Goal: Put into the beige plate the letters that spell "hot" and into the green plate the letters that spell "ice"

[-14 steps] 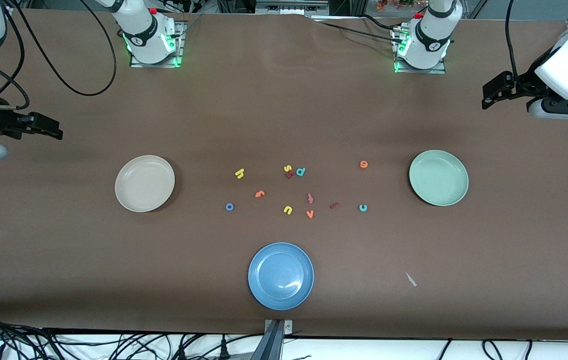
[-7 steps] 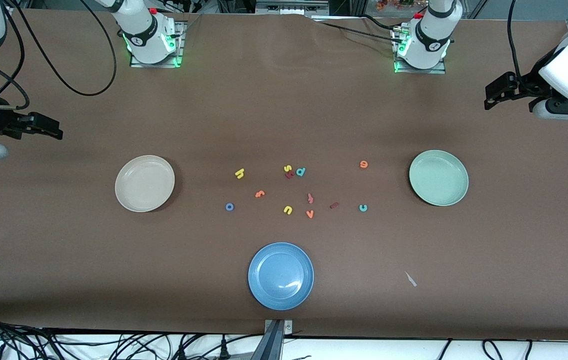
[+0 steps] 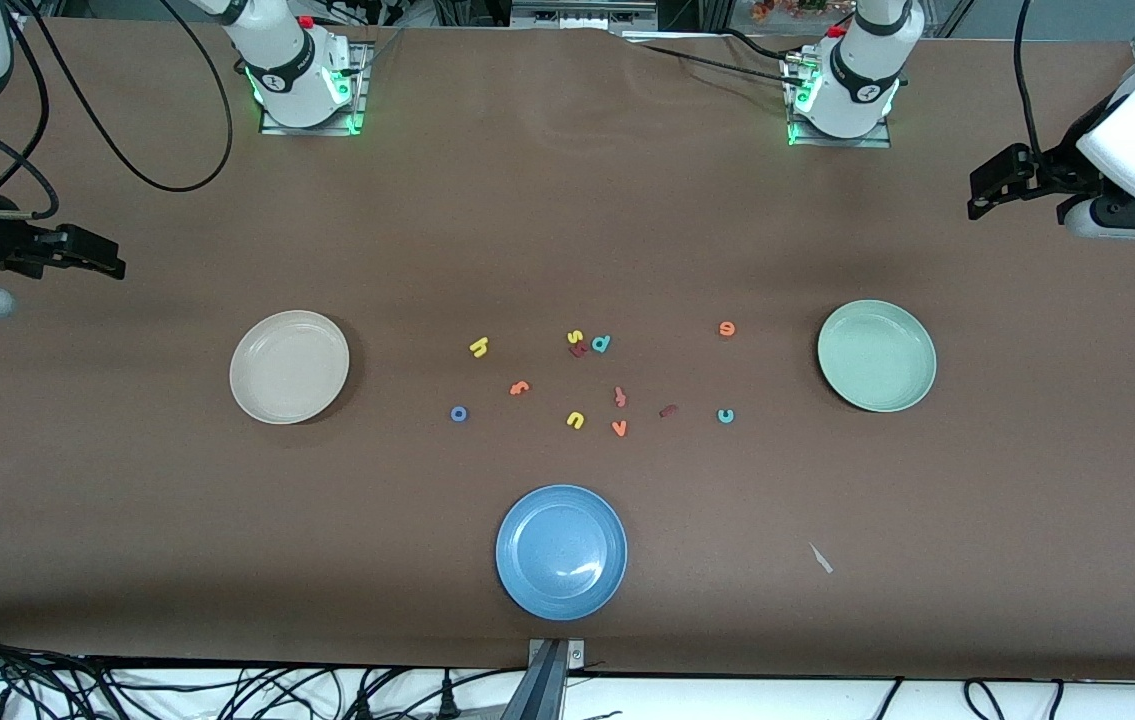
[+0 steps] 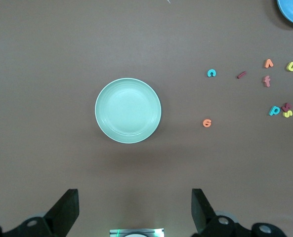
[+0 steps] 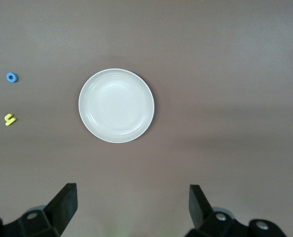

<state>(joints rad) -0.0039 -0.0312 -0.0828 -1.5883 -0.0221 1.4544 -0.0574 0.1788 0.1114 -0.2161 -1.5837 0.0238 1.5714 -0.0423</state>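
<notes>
Front view: left gripper (image 3: 989, 192) and right gripper (image 3: 92, 257) both hang wide and empty, well off the scattered letters (image 3: 587, 375) – tiny look-alikes crowd together – so a wrong pick for the beige plate (image 3: 289, 366) or green plate (image 3: 876, 355) seems likely.

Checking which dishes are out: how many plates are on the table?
3. The beige plate lies toward the right arm's end, the green plate toward the left arm's end, and the blue plate between them, nearest the front camera. None seems hidden.
</notes>
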